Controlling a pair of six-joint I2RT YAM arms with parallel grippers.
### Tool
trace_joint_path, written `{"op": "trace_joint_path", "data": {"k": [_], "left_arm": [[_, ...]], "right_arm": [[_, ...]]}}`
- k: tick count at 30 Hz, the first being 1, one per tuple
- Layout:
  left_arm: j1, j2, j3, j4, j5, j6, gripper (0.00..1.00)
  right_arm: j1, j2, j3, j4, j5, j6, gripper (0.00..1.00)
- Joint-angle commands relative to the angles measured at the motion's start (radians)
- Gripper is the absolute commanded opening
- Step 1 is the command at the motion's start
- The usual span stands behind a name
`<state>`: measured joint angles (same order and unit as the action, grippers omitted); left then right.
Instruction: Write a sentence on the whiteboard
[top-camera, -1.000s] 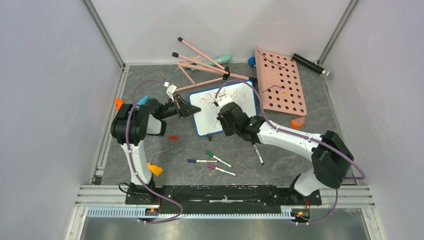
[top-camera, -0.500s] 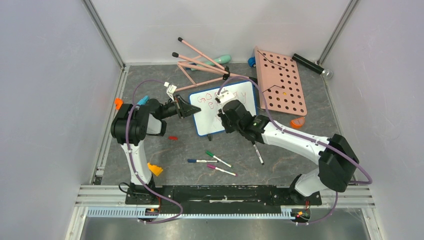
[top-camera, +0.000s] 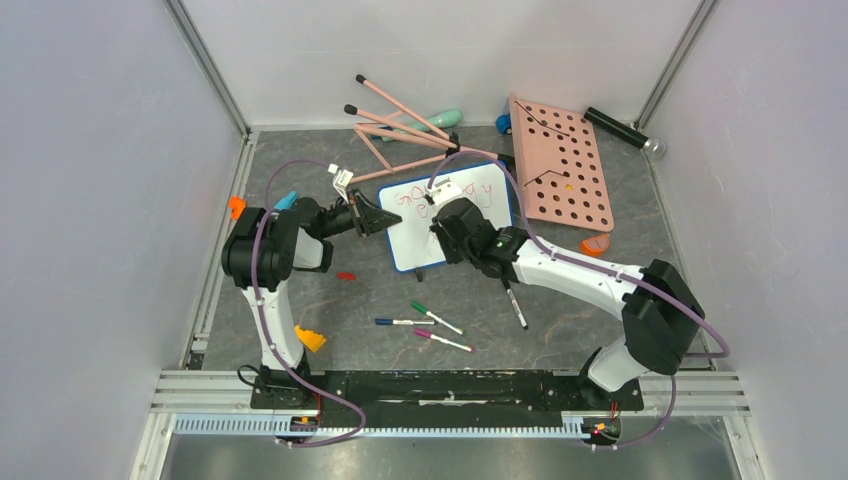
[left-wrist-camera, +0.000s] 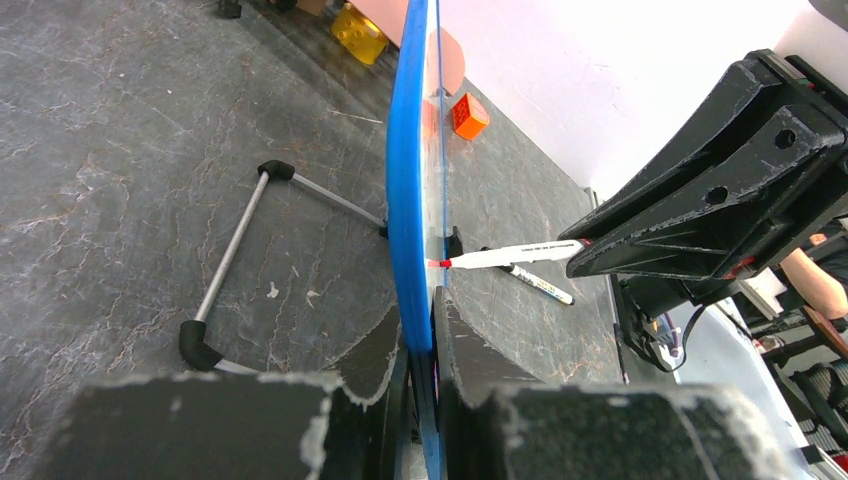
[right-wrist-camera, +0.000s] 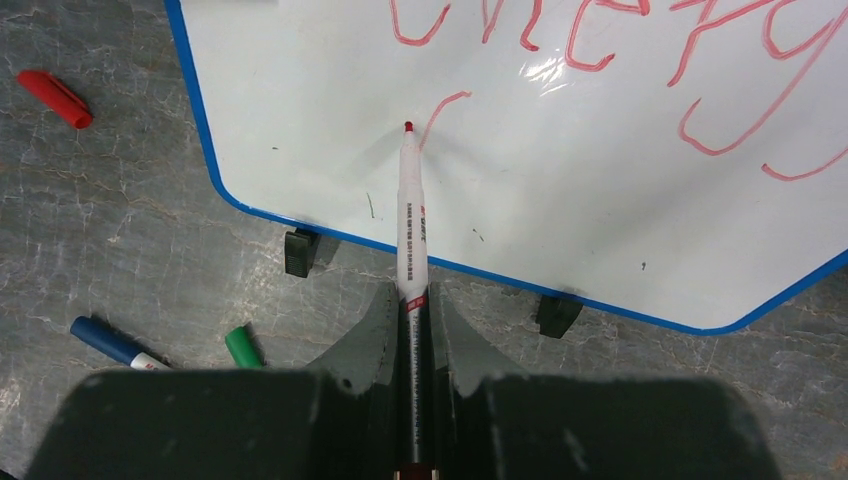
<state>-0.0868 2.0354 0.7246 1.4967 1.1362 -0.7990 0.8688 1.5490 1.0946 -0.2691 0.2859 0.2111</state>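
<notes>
From above, the whiteboard (top-camera: 478, 200) sits on the grey table (top-camera: 330, 330), a little past the middle toward 12 o'clock. The left gripper (top-camera: 386, 222) is at the board's 9 o'clock side. The right gripper (top-camera: 440, 212) hangs over the white face. The sentence (top-camera: 415, 195) is red writing along the board's 12 o'clock part. Three loose markers (top-camera: 430, 322) lie at the board's 6 o'clock, and a pink pegboard (top-camera: 562, 165) lies at its 2 o'clock. In the left wrist view the whiteboard is seen from the side, a thin blue line running up toward 12 o'clock. The left jaws are squeezed tight on that blue edge at 6 o'clock. A red marker (left-wrist-camera: 505, 256) comes in from 3 o'clock and its tip touches the face. In the right wrist view the right jaws are pinched shut on the red marker. It points to 12 o'clock, and its tip rests on the board just beside a short red curve under the word "energy". Two black feet (right-wrist-camera: 298, 252) poke out below the rim. A red cap (right-wrist-camera: 55, 98) lies on the table at 10 o'clock.
</notes>
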Motion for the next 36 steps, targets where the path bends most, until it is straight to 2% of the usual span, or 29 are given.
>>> {"op": "trace_joint_path", "data": {"k": [1, 16, 30, 36], "left_arm": [[-0.001, 0.003, 0.016, 0.06, 0.016, 0.1, 0.02], [-0.001, 0.002, 0.014, 0.06, 0.015, 0.102, 0.02], [-0.002, 0.002, 0.015, 0.06, 0.018, 0.103, 0.02], [-0.002, 0.001, 0.015, 0.06, 0.018, 0.102, 0.02]], "right_arm": [[-0.004, 0.017, 0.047, 0.005, 0.064, -0.01, 0.0], [-0.013, -0.02, 0.024, -0.041, 0.148, -0.009, 0.0], [-0.024, -0.131, 0.003, 0.003, 0.09, -0.032, 0.0], [-0.06, -0.116, 0.017, 0.004, 0.069, -0.037, 0.0]]}}
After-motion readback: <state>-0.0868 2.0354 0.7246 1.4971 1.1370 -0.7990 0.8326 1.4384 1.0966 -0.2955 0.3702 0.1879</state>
